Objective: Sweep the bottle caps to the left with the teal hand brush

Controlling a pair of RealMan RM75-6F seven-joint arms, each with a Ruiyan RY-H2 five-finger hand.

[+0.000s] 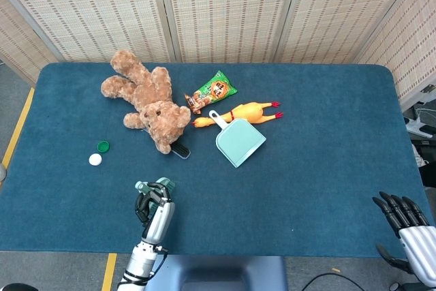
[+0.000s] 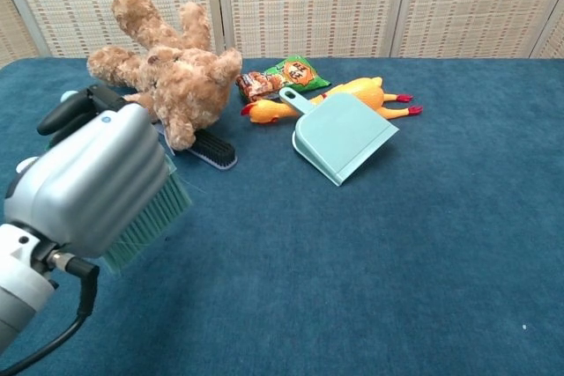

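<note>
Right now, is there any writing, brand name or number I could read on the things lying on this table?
Snack packet: there is printing on its green and orange front, but it is too small and blurred to read in either view.
Teal dustpan, rubber chicken, teddy bear, bottle caps, left hand: no text visible.

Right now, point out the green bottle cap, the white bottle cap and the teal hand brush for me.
green bottle cap (image 1: 103, 146), head view, centre of the cap.
white bottle cap (image 1: 95, 159), head view, centre of the cap.
teal hand brush (image 2: 152, 223), chest view, on the bristles beside the left hand.
</note>
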